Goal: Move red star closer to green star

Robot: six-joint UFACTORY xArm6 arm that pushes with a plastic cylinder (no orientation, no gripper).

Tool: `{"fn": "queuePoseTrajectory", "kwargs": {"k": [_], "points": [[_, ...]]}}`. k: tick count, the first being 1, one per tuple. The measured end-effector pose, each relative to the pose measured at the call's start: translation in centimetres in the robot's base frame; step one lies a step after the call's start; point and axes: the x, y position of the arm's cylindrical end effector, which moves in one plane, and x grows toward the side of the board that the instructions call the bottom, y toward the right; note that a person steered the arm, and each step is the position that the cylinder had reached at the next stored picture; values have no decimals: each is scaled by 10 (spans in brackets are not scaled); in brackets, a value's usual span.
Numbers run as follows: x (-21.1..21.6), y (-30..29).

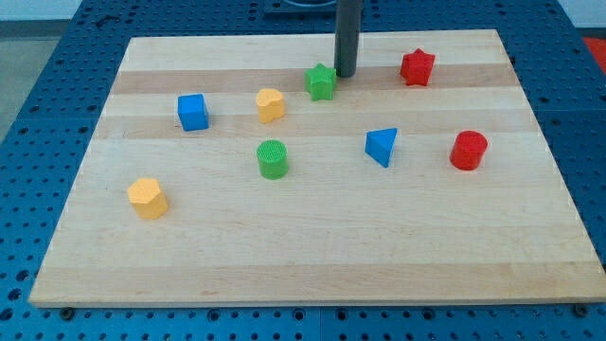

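The red star sits near the top right of the wooden board. The green star sits near the top middle, well to the left of the red star. My tip stands just right of the green star, almost touching it, and to the left of the red star.
A yellow heart-like block and a blue cube lie left of the green star. A green cylinder, a blue triangle and a red cylinder lie in the middle row. A yellow hexagon is at lower left.
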Motion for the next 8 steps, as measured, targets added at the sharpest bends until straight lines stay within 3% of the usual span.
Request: {"fn": "queuePoseTrajectory", "kwargs": {"k": [3,4,6,7,8], "points": [[59,-54],[25,-31],[-76,47],[-87,133],[-63,205]]}}
